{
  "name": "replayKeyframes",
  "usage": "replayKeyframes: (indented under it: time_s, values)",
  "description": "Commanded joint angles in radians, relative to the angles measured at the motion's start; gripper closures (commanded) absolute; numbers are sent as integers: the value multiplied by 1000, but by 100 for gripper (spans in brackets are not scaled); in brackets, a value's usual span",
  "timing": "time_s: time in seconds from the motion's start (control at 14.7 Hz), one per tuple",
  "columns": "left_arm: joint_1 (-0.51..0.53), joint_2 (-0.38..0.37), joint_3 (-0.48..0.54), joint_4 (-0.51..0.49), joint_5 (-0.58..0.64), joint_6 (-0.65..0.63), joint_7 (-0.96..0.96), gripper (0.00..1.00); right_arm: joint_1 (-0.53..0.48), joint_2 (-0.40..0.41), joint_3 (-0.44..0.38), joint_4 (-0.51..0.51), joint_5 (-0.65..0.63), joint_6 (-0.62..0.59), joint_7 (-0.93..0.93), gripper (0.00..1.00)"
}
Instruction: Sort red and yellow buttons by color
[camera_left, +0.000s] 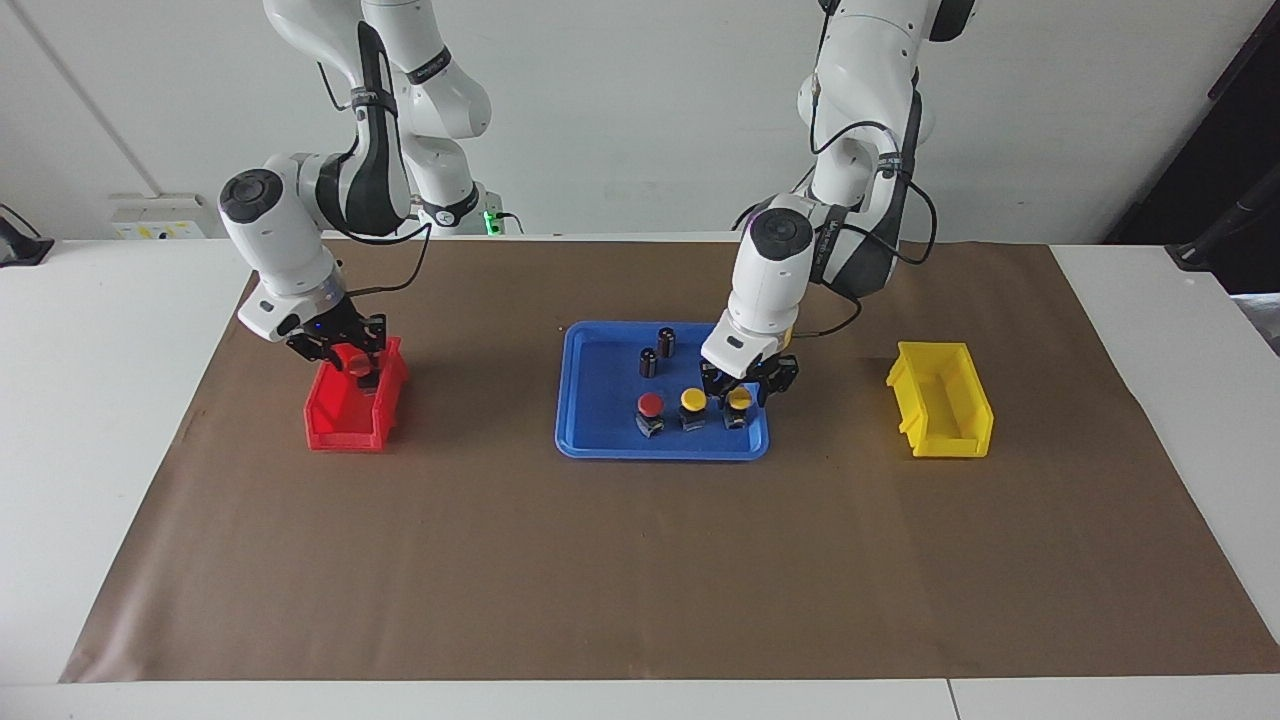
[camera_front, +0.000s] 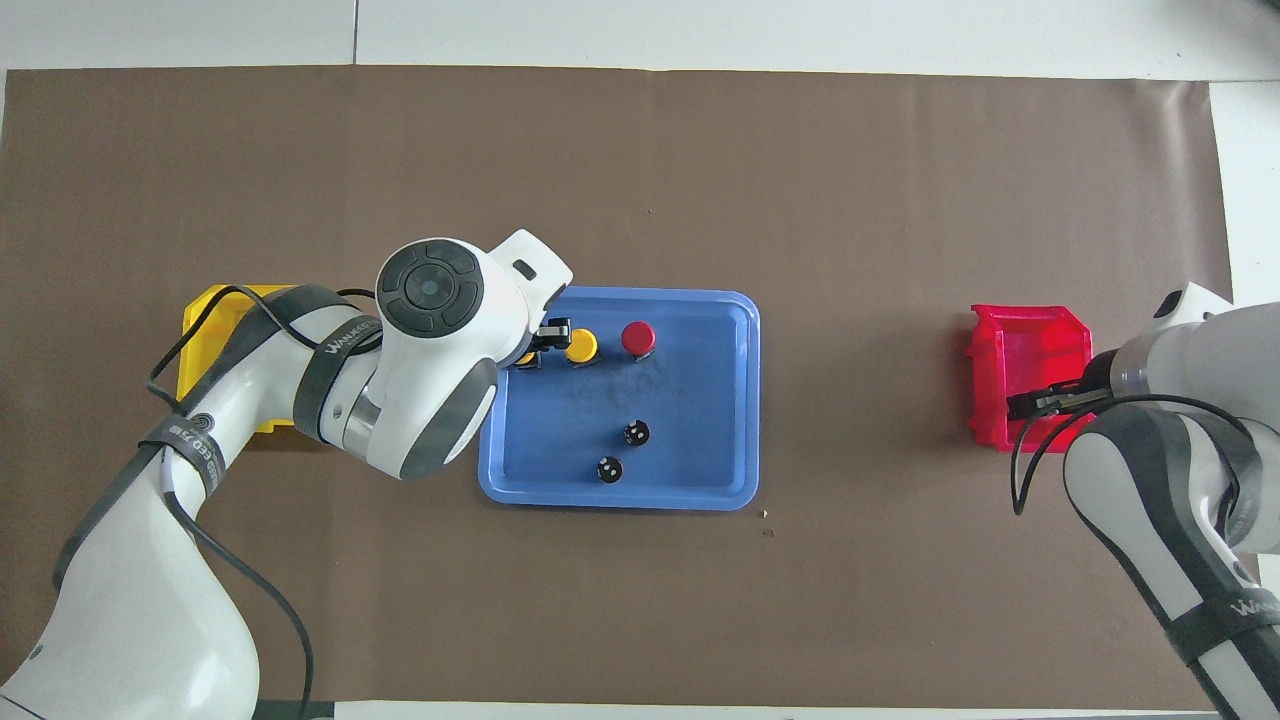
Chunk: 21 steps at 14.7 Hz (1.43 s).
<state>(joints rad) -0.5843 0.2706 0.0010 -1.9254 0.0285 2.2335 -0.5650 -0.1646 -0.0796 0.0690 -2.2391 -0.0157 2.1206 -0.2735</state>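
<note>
the right gripper (camera_left: 350, 368) hangs over the red plastic bin (camera_left: 335, 428), at the bin's end nearer the robots. a red-capped push-button (camera_left: 351, 358) shows at its fingertips; whether they grip it cannot be told. in the blue plastic tray (camera_left: 600, 448) mid-table, a second red-capped button (camera_left: 650, 404) and two yellow-capped buttons (camera_left: 693, 399) stand in a row, with two dark cylinders (camera_left: 657, 350) nearer the robots. the left gripper (camera_left: 745, 387) straddles the yellow-capped button (camera_left: 739, 398) toward the left arm's end; whether it has clamped cannot be told. the yellow plastic bin (camera_left: 940, 440) sits at the left arm's end.
</note>
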Motion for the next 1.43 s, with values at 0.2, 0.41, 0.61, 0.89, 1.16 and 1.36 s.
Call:
replayKeyframes:
  time_s: [0.2,0.41,0.61,0.89,1.16,1.36]
  values:
    - [-14,-13,2,72,-1,-125,-85,98,123,141,11,413,13,-284,143,6]
    - [26,-54,13,173,-4,-323,-34,99,233,188,11,502,14,-286,327,4]
    - [134,-99,16,172,-4,-402,161,98,344,224,11,564,39,-258,531,4]
    - [309,-135,17,174,1,-454,442,98,551,461,9,790,27,-242,830,4]
    - [466,-163,16,160,2,-472,673,98,665,601,11,869,-62,-116,997,4]
    - [494,-214,17,39,2,-399,732,98,694,603,11,779,-66,-41,999,4]
